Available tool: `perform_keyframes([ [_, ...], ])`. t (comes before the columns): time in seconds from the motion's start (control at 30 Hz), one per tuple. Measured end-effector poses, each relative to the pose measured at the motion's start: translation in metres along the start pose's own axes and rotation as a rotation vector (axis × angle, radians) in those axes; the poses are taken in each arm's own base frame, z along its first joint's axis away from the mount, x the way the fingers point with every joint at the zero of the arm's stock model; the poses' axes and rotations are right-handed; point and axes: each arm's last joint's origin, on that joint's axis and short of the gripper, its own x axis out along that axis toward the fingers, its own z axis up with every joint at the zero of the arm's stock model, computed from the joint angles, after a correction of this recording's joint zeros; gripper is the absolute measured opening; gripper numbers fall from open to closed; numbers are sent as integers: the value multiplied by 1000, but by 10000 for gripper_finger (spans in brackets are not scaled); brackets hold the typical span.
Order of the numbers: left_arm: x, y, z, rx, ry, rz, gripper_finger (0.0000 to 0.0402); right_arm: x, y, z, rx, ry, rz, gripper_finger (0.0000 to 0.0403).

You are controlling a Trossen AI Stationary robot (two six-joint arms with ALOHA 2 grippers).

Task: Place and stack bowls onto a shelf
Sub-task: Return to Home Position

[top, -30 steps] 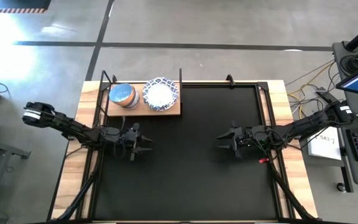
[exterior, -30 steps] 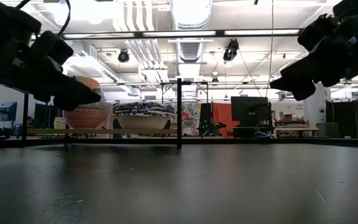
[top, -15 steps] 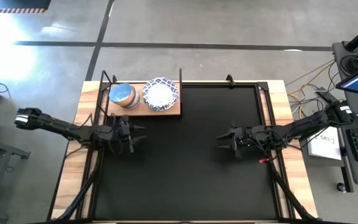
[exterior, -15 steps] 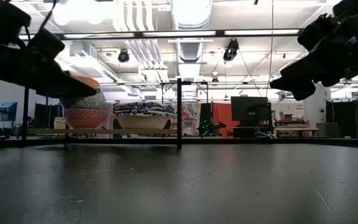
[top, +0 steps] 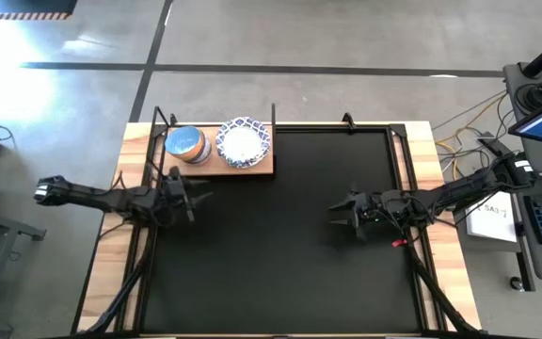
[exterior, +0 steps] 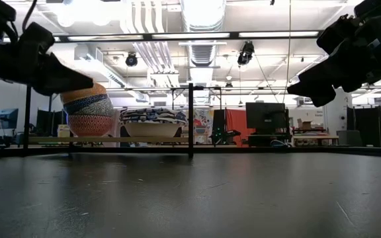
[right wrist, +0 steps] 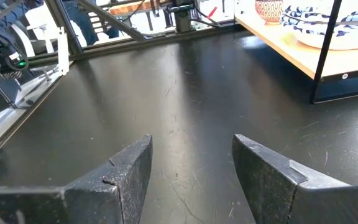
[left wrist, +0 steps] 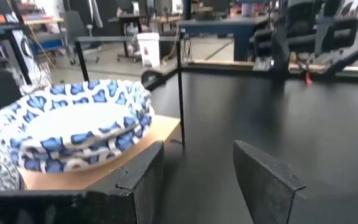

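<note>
The job at this moment appears to be taking the left arm home. The left tool (top: pixel 192 195) hangs over the left edge of the black mat (top: pixel 280 254), near the front of the shelf (top: pixel 252 169). Its fingers are spread and pinch nothing, as its wrist view shows.

The shelf stands at the far left corner of the surface (top: pixel 111 250). On it the white bowls with blue patterned rims (top: pixel 244 142) sit nested on the right half. Just beside them on the left is a stack of smaller bowls (top: pixel 185 145).

To do the step well, I judge the arm should draw level and straight away from the board. The fingers should stay apart and above rim height. In the low view the tool shows just beside the top of the smaller stack, so a dip or sideways swing could clip it.

The thin black post (left wrist: pixel 180 87) at the shelf's front right corner rises near the left tool's line, and more posts stand along the back edge. The right tool (top: pixel 337 215) waits over the right half of the mat, well apart from the shelf, spread and empty. The mat between the two tools bears nothing, so the arms should not meet.
</note>
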Motion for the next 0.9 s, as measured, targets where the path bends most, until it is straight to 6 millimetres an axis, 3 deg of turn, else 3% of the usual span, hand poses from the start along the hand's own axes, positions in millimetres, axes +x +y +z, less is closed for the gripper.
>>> perform_keyframes([
  [0.3,-5,3,6,-2,-69,0,176,0,0,0,0,0,0,210],
  [0.9,-2,2,4,28,-25,26,176,0,0,0,0,0,0,210],
])
